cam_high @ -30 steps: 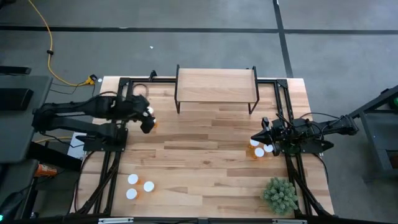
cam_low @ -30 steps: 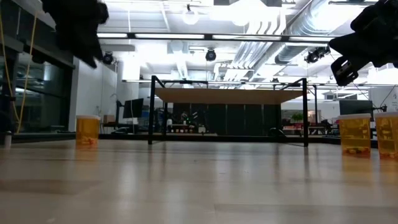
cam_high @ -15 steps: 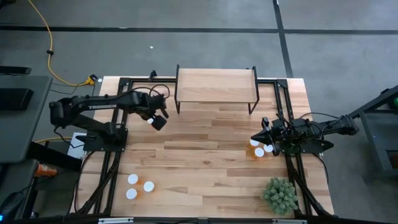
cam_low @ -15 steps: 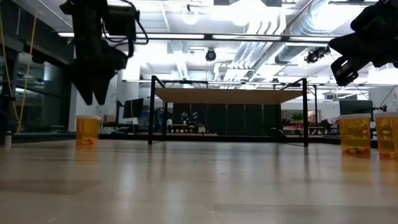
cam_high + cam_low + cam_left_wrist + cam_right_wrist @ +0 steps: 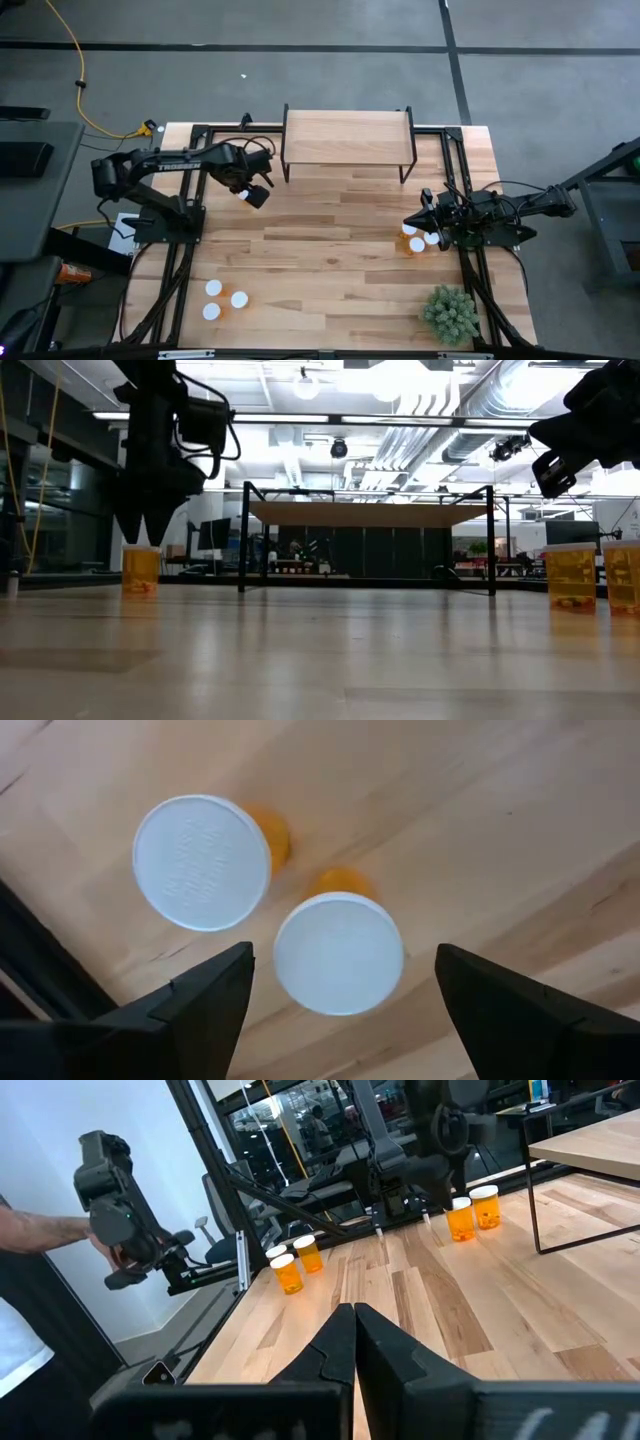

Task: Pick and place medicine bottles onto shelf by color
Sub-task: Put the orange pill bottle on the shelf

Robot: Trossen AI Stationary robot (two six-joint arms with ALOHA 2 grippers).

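Two orange pill bottles with white caps (image 5: pixel 338 953) (image 5: pixel 202 862) stand upright on the tabletop at the far left. My left gripper (image 5: pixel 340 1010) is open and points down over them. Its fingers stand on either side of the nearer cap, just above it in the low view (image 5: pixel 143 538), touching nothing. In the high view it shows by one cap (image 5: pixel 243 193). My right gripper (image 5: pixel 355 1330) is shut and empty, held above three more bottles (image 5: pixel 418 238) at the right edge. The shelf (image 5: pixel 348 138) stands at the far middle with a bare top.
Three more bottles (image 5: pixel 222 299) stand near the front left. A green plant (image 5: pixel 450 313) sits at the front right. Black frame rails run along both table sides. A person's arm with a handheld device (image 5: pixel 110 1190) shows beyond the table's front side.
My left gripper has moved a little toward the table's right edge and come down from high above the table. It now hangs just over the two far-left bottles, fingers pointing down. The bottles have not moved.
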